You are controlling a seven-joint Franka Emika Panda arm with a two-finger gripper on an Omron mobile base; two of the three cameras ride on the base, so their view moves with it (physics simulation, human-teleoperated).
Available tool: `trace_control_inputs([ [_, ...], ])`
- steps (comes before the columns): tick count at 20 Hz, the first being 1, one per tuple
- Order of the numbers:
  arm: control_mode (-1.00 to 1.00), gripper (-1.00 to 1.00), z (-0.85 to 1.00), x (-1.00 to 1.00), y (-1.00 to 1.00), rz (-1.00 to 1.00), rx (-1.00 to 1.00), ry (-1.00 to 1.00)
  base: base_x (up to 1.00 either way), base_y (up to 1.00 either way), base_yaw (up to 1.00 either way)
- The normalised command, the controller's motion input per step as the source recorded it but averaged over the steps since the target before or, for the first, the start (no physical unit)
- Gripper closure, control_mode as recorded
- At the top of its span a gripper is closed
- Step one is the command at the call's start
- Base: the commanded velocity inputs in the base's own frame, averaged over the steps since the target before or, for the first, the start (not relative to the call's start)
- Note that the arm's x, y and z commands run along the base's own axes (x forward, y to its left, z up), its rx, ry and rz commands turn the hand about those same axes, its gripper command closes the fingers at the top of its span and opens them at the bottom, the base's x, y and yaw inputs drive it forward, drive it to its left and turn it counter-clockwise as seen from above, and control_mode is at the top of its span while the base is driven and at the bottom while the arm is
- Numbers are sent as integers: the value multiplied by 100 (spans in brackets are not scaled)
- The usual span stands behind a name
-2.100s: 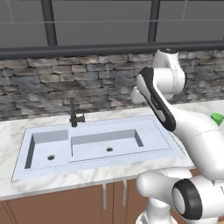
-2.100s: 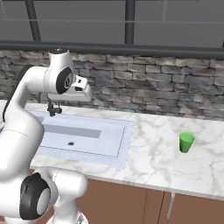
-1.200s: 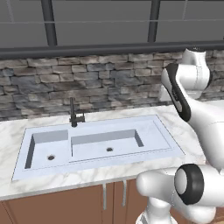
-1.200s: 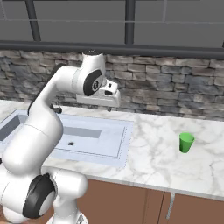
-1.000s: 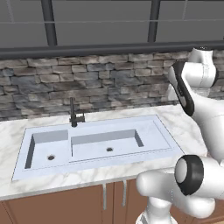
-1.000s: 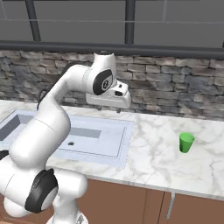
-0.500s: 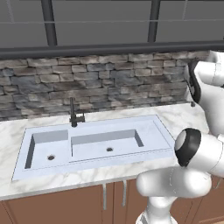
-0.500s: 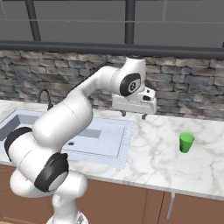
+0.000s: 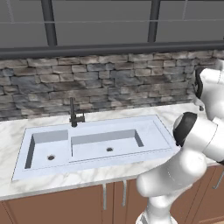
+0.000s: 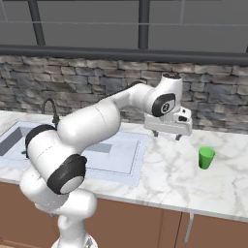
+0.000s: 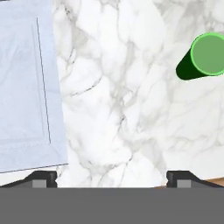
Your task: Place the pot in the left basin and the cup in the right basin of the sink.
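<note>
The green cup (image 10: 207,158) stands upright on the marble counter to the right of the sink (image 10: 130,162). In the hand view the cup (image 11: 204,57) is at the upper right and the sink's flat rim (image 11: 24,87) is at the left. My gripper (image 10: 166,136) hovers open and empty over the counter between sink and cup, to the cup's left. Its fingertips (image 11: 43,178) stand far apart. The left base view has the narrow left basin (image 9: 46,151) and the wide right basin (image 9: 105,144), both empty. The pot is out of view.
A thin dark faucet (image 9: 72,114) rises behind the divider between the basins. A stone backsplash (image 9: 109,83) runs behind the counter. Marble counter (image 11: 118,96) lies below the gripper, and its front edge is just beyond the fingertips.
The arm has swung to the right, from over the sink to the counter beside the cup. The gripper has stayed open. The cup has not moved.
</note>
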Motion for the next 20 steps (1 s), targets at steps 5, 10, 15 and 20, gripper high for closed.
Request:
trace_control_inputs([
  [5,-100,-100,-18,7,-48,0,0,1,0,0,0],
  [10,-100,-100,-29,-3,-14,0,0,7,0,0,0],
  [15,-100,-100,-27,11,-27,2,0,8,0,0,0],
  [20,-100,-100,-15,14,-40,10,0,1,0,0,0],
])
